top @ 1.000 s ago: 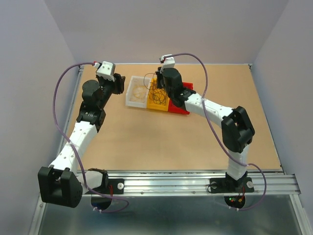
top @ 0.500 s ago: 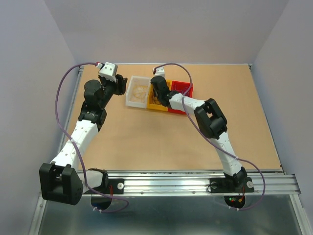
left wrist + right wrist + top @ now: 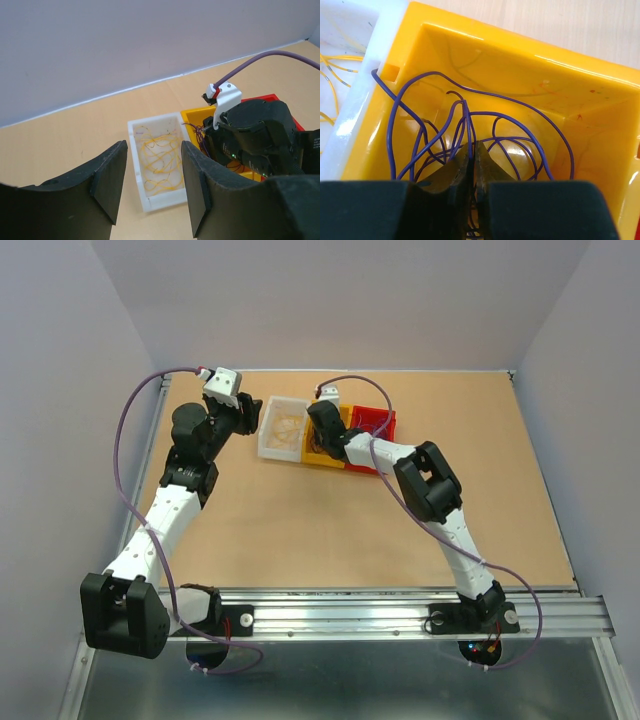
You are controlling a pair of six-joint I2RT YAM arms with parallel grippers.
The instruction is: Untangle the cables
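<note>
Cable sorting on a tan desk [image 3: 330, 520], shown from above and from both wrists. Within the last second the right arm has dropped from a raised pose over the bins, where dark strands dangled beneath it, to a low reach into the yellow bin [image 3: 520, 55]. The right gripper [image 3: 472, 150] now sits inside that bin, jaws almost together with only a thin slit between them. Strands of the purple cable [image 3: 468, 120] run down into the slit and appear pinched there, while its loops spread across the bin floor. The left gripper [image 3: 154, 170] hovers near the white bin [image 3: 136, 165], jaws partly apart and holding nothing. The yellow cable [image 3: 160, 160] lies loose inside that white bin. Judging from this, the purple cable has been carried to its own bin, and letting go looks like the next step.
</note>
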